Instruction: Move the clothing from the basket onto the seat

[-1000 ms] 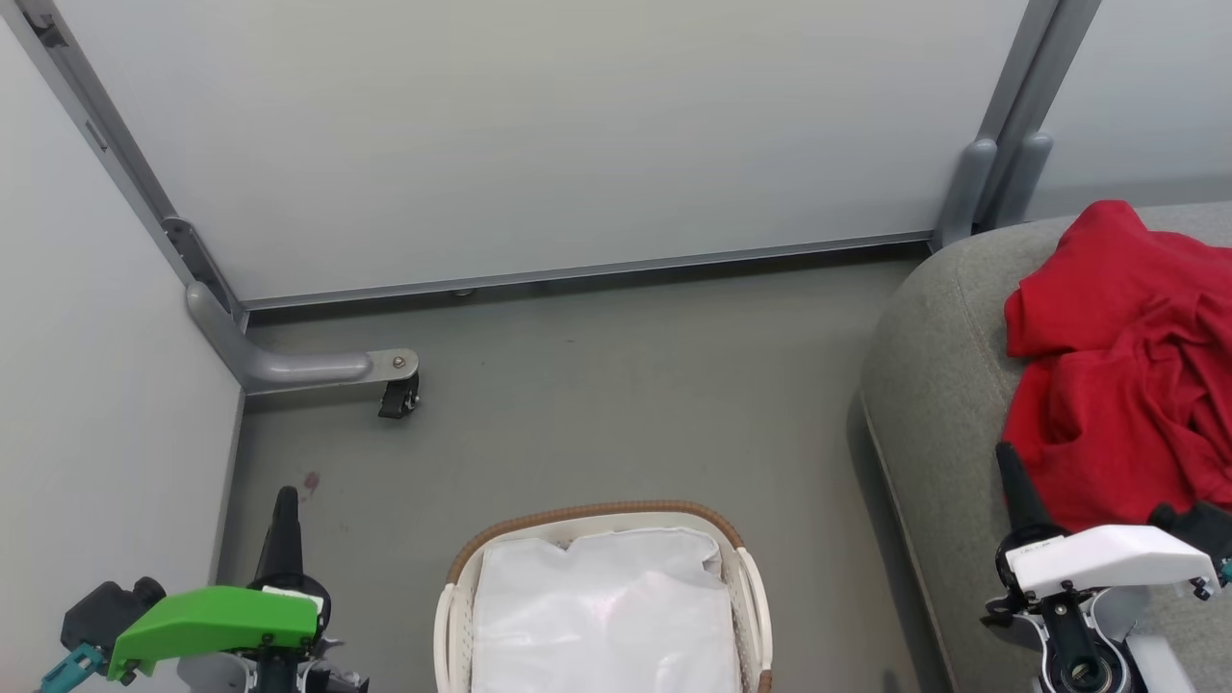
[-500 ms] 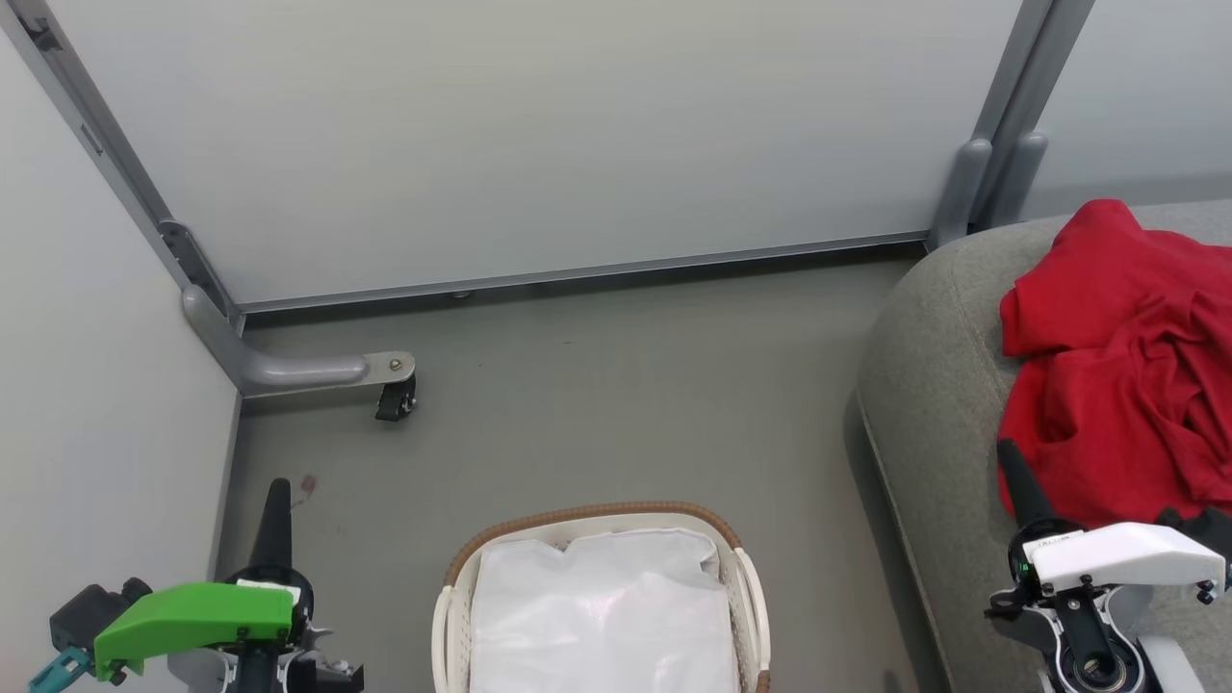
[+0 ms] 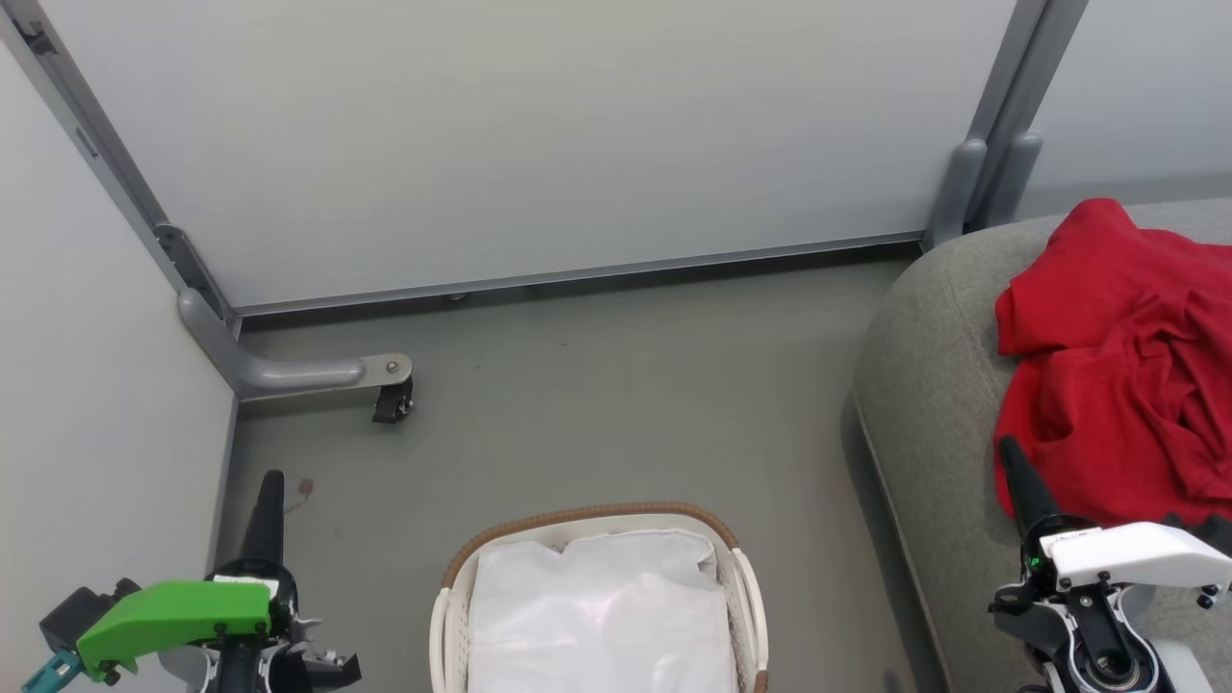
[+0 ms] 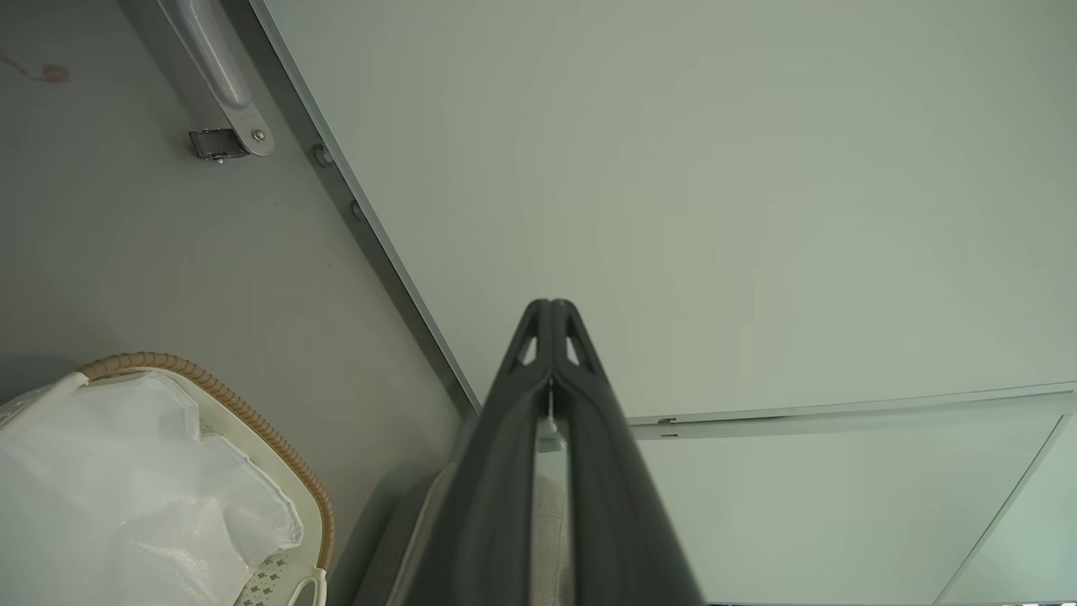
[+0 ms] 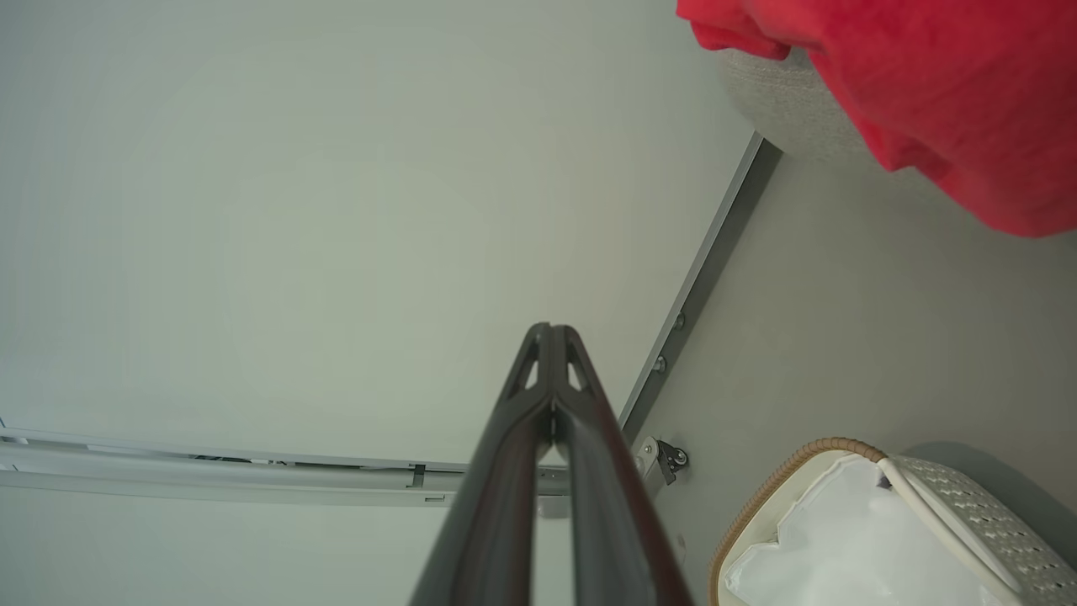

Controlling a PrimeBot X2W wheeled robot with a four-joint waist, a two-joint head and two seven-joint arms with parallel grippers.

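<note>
The clothing (image 3: 1116,366) is seen as a crumpled bright red heap lying on the seat (image 3: 934,385), spread over the top of the grey cushion at the right edge of the head view. In the right wrist view, a fold of the red fabric is shown hanging over the cushion's rounded edge. The basket (image 3: 597,515) is set on the grey floor (image 3: 626,404) at the bottom centre of the head view, just to the left of the seat and apart from it. Inside its brown woven rim a rumpled white liner (image 3: 597,616) is laid. The right gripper (image 3: 1009,445) is held over the seat with its two dark fingers pressed together along their length, closed on themselves. Its tip is seen against the lower left border of the red heap, but whether the fabric is touched cannot be told. The left gripper (image 3: 272,476) is held over the floor at the lower left, well apart from the basket, and its fingers are likewise shut tight against each other. Behind the floor, pale partition panels (image 3: 539,144) are stood in grey frames, and a small black caster (image 3: 390,402) is fitted under the left frame's foot.
</note>
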